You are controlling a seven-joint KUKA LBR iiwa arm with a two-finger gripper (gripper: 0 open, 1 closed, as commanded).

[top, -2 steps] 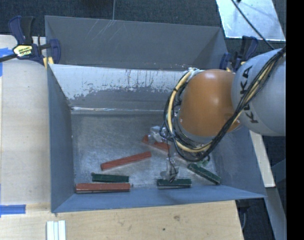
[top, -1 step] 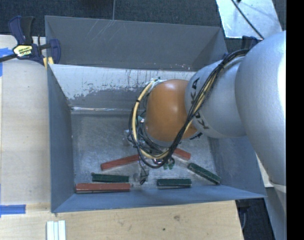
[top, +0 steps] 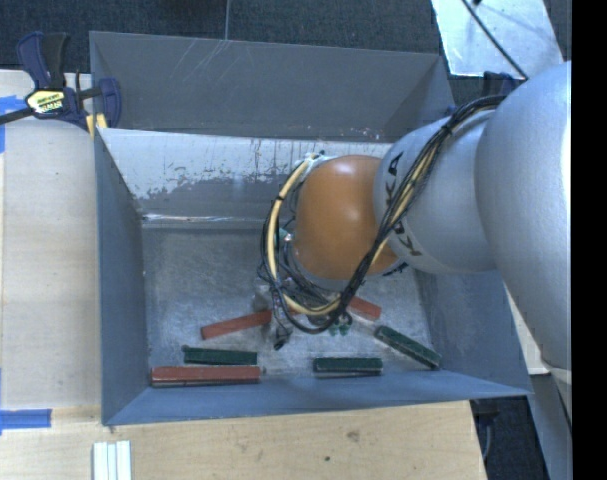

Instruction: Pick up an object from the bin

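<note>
While beside flat red stick (top: 233, 325), end effector (top: 280, 332).

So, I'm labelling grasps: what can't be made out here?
Camera view:
gripper: largely masked by the orange cover and cables.
orange-red stick: right end hidden behind the gripper; contact unclear.
red piece: left part under the cables.

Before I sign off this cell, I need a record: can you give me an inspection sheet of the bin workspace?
Surface: grey bin floor, scuffed.
Job's things: short red-brown stick lying beside the gripper; small red piece nearby.
Clutter: left green stick, middle green stick, tilted right green stick, long red-brown stick near the front wall.
Grippers: low at mid-floor.
Cables: cables looped round the orange cover.
Surroundings: blue clamp and blue tape on the table at the left, pale sheet at the top right.
</note>
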